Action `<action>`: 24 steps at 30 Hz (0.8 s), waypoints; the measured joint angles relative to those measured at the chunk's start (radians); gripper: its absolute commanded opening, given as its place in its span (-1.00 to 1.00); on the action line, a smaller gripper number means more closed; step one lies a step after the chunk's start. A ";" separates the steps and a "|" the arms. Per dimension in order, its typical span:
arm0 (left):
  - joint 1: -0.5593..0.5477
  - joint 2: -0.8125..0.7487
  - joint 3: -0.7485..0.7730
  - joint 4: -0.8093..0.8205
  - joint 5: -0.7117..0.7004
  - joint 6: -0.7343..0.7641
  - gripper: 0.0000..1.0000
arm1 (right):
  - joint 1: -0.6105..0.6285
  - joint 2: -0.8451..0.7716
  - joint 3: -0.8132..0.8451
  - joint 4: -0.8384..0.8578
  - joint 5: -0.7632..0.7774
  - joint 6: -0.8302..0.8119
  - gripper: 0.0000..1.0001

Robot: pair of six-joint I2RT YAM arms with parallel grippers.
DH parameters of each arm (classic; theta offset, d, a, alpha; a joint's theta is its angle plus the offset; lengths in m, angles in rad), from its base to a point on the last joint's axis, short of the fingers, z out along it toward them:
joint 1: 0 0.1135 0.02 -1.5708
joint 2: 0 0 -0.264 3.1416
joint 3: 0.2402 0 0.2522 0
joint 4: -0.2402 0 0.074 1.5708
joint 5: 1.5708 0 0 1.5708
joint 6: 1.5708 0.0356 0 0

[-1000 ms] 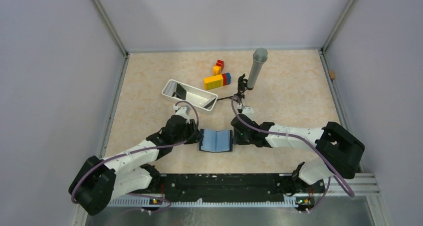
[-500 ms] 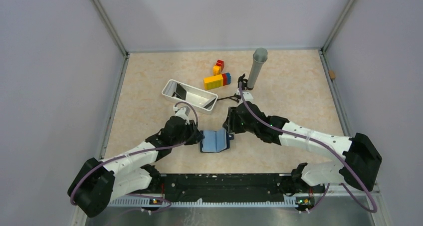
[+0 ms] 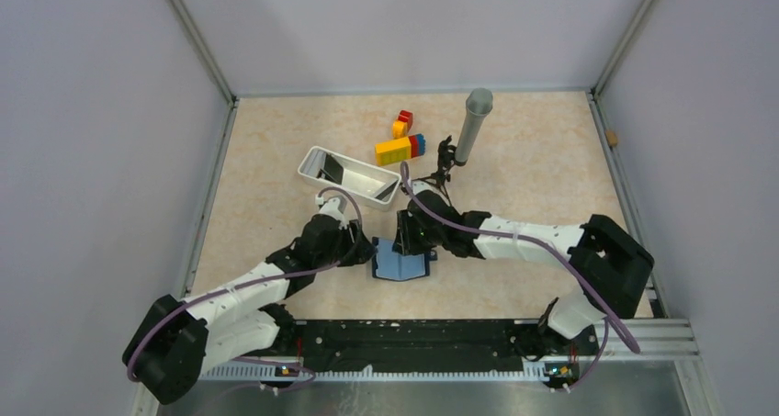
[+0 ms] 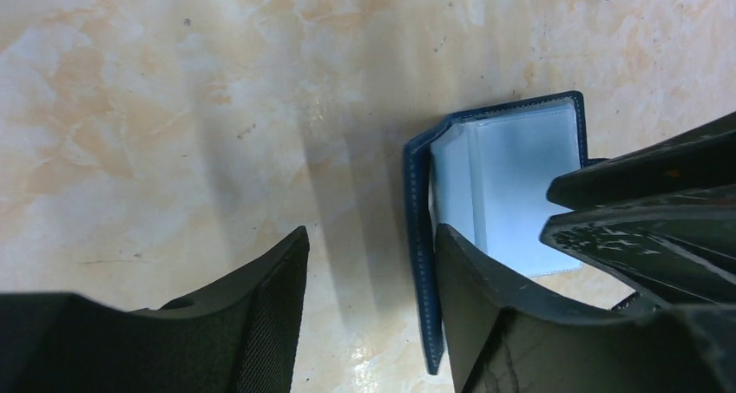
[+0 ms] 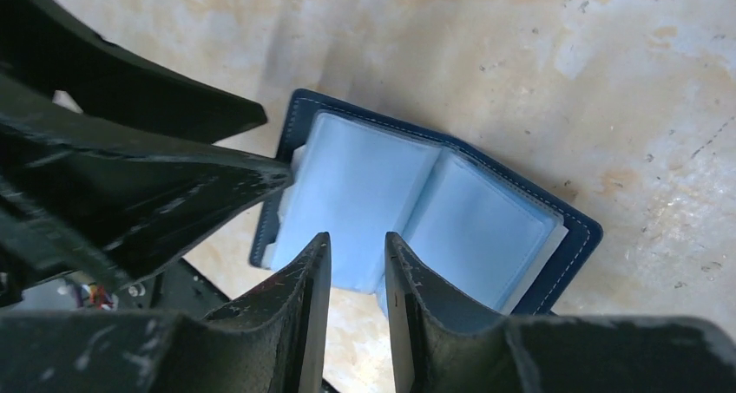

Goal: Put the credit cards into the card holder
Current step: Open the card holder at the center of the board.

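Navy-blue folding card holder (image 5: pixel 486 211) lies open. The left gripper (image 4: pixel 369 245) has jaws apart, straddling its cover edge. The right gripper (image 5: pixel 356 241) has fingers nearly together over the pale sleeves; can't tell if clamped.

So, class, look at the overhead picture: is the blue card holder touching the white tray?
Apart. The top view shows a strip of table between the card holder and the white tray; the holder lies nearer the arms' bases.

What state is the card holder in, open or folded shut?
Open: the card holder lies spread, both pale inner pocket pages facing up in the right wrist view.
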 measured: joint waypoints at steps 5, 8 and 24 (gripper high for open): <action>0.000 -0.058 0.002 -0.040 -0.014 0.008 0.39 | 0.002 0.031 0.000 -0.016 0.010 -0.002 -0.41; 0.000 -0.072 0.022 -0.062 0.002 0.020 0.41 | 0.002 0.042 0.002 -0.016 0.016 -0.006 -0.41; 0.000 -0.018 0.066 -0.066 0.030 0.021 0.31 | 0.069 0.229 0.139 -0.116 0.146 -0.031 -0.18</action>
